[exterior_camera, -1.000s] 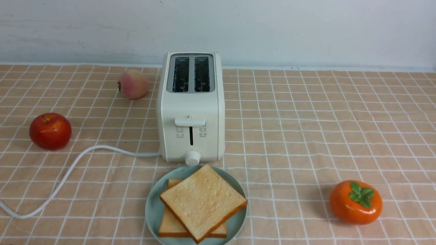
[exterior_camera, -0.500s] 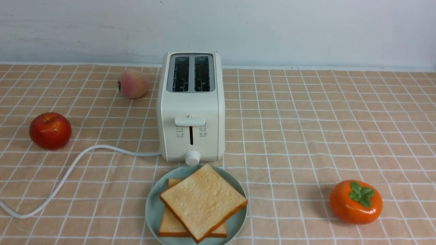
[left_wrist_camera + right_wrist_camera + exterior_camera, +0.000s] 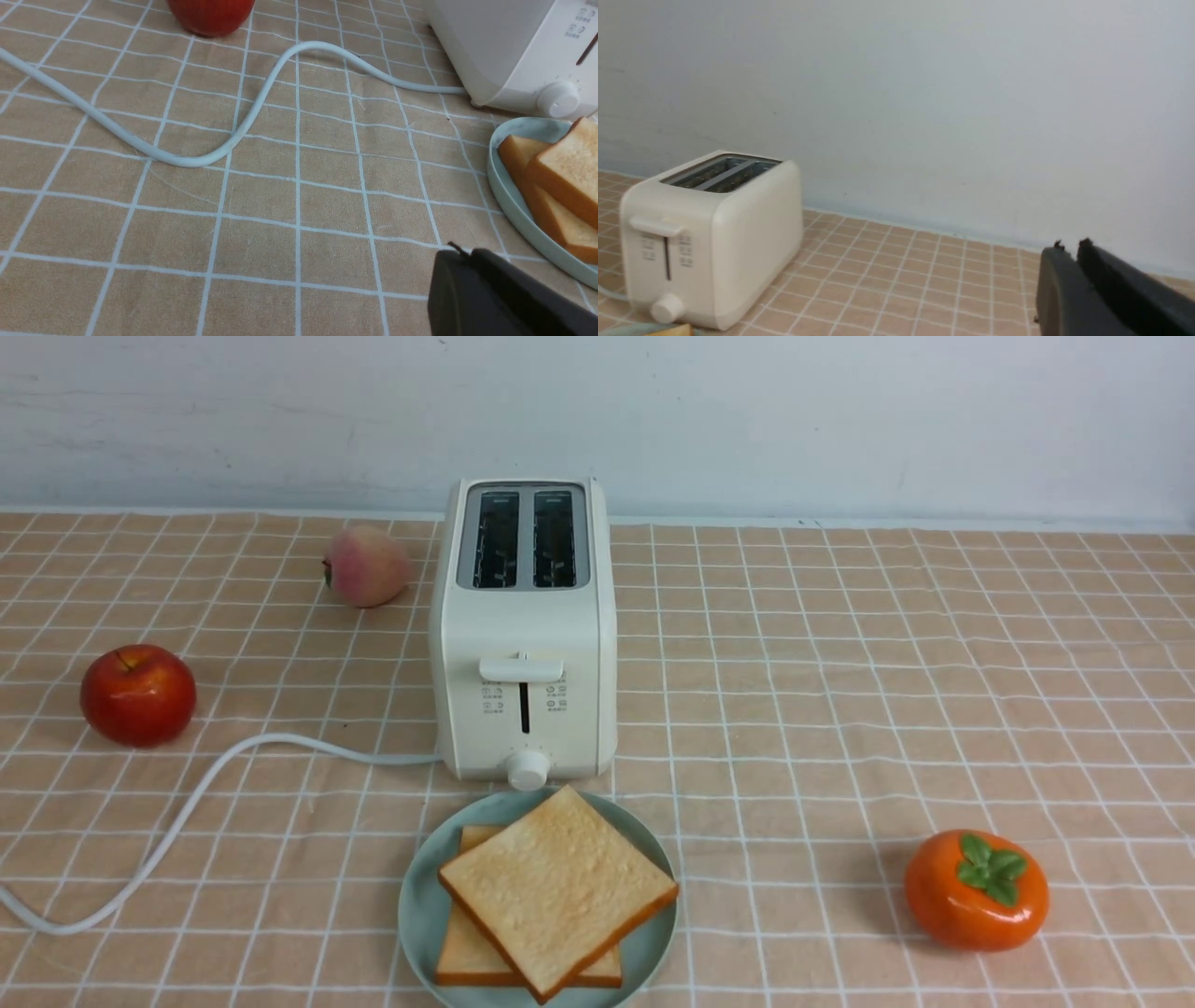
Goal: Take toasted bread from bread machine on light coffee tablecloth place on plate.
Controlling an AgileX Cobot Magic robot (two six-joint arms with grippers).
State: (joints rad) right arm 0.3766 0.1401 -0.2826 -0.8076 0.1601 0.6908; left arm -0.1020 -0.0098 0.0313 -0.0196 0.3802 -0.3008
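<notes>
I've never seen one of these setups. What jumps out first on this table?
Two slices of toasted bread lie stacked, the upper one turned askew, on a teal plate at the near edge, right in front of the cream bread machine, whose slots look empty. On the checked tablecloth around them sit a red apple at left, a peach behind it, and an orange persimmon at right.

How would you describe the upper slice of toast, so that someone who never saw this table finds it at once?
Start at the bread machine in the middle of the tablecloth. Directly before it lies the plate with two slices. The upper slice lies turned like a diamond across the lower slice, which sits square.
</notes>
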